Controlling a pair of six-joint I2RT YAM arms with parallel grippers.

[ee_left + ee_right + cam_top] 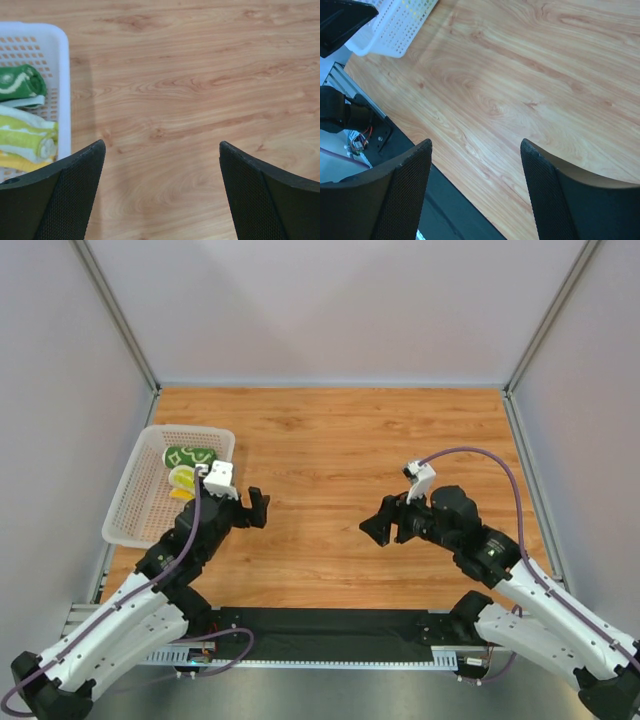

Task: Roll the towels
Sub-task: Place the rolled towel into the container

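A rolled green towel [188, 455] and a rolled yellow-green towel [182, 480] lie in a white perforated basket [135, 502] at the table's left. In the left wrist view the green roll [20, 82] and the yellow-green roll [27, 137] show inside the basket's [62, 90] corner. My left gripper [257, 508] is open and empty over bare wood, just right of the basket. My right gripper [378, 525] is open and empty over the middle of the table. No loose towel shows on the wood.
The wooden table [330, 450] is walled by grey panels on three sides. A black strip [330, 635] runs along the near edge between the arm bases. In the right wrist view the basket [395, 25] and the near edge [385, 140] show at the left.
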